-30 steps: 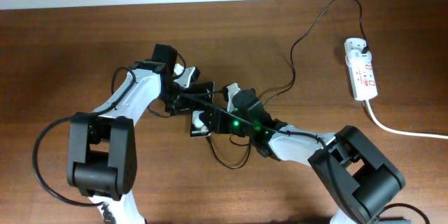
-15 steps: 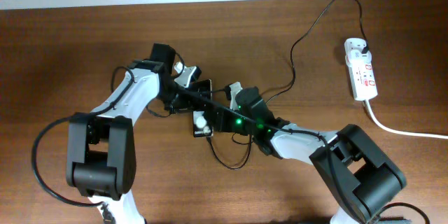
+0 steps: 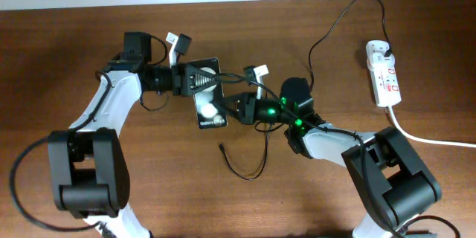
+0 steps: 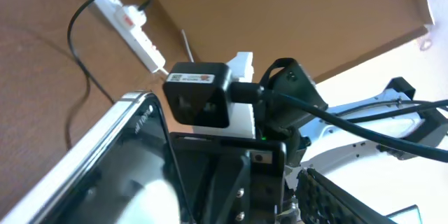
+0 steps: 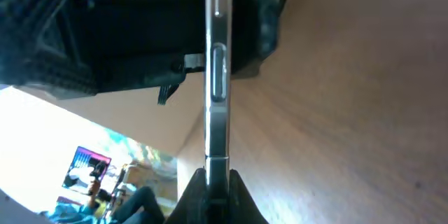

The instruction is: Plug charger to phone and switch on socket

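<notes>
Overhead, only the right claw gripped the phone at mid-tabletop.
That view showed the charger, its plug loose just below the phone and its cable running to the socket at far right. The right wrist view alone showed the phone edge-on, the right claw pinched narrow on its rim; the left claw stood wide across its top end. The screen's white text and a sticker in the left wrist view were too small to read.
</notes>
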